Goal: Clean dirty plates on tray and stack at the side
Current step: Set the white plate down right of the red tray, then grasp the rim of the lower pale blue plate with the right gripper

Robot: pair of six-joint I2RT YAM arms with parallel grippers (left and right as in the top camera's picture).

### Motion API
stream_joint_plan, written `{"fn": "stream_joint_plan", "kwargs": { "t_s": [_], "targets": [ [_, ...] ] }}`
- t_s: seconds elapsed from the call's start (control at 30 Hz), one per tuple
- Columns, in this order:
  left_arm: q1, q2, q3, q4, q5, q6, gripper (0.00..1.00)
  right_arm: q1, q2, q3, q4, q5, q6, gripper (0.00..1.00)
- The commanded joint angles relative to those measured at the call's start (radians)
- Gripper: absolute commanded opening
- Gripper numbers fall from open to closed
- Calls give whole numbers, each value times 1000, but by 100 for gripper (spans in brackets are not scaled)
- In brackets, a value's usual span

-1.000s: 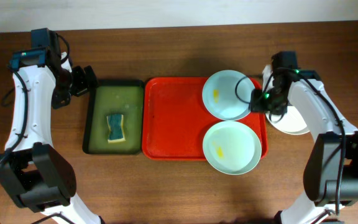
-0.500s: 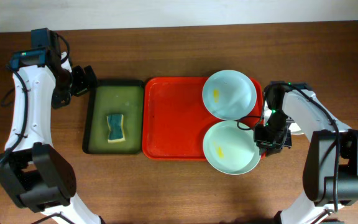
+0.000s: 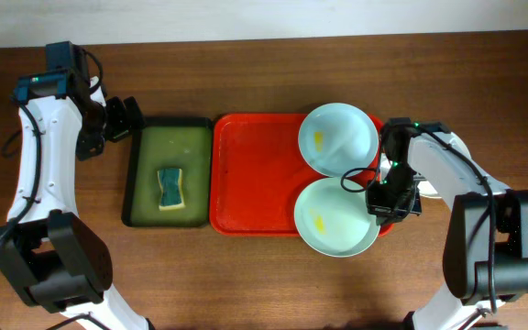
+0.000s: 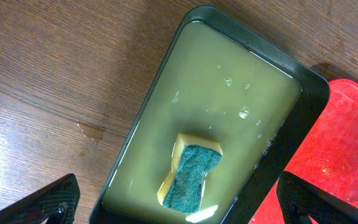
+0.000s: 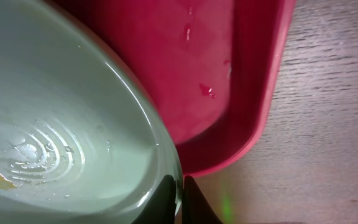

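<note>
Two mint-green plates lie at the right end of the red tray (image 3: 255, 174), each with a yellow smear: a far one (image 3: 337, 139) and a near one (image 3: 333, 218). My right gripper (image 3: 380, 198) is shut on the near plate's right rim; the right wrist view shows the rim (image 5: 166, 155) pinched between the fingers (image 5: 180, 193) over the tray's corner (image 5: 260, 93). A white plate (image 3: 434, 181) lies on the table to the right, mostly hidden by the right arm. My left gripper (image 3: 122, 119) is open and empty, above the far end of the green tray (image 4: 303, 99).
The dark green tray (image 3: 167, 172) left of the red tray holds yellowish liquid and a sponge (image 3: 170, 187), also in the left wrist view (image 4: 188, 177). Bare wooden table (image 3: 246, 275) lies in front and to the sides.
My right gripper moved from beside the far plate down to the near plate and closed on its right rim. The near plate has shifted slightly left. The left arm has not moved.
</note>
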Motion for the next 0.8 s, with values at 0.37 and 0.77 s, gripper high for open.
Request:
{"fn": "stream_joint_plan", "kwargs": {
  "t_s": [0.37,0.77],
  "targets": [
    [2,-24,16,-1,7,-10,99,275,-2,-75,450,-288,254,4],
    [2,-24,16,-1,7,-10,99,330,-13,56,486,-111,246,32]
  ]
}}
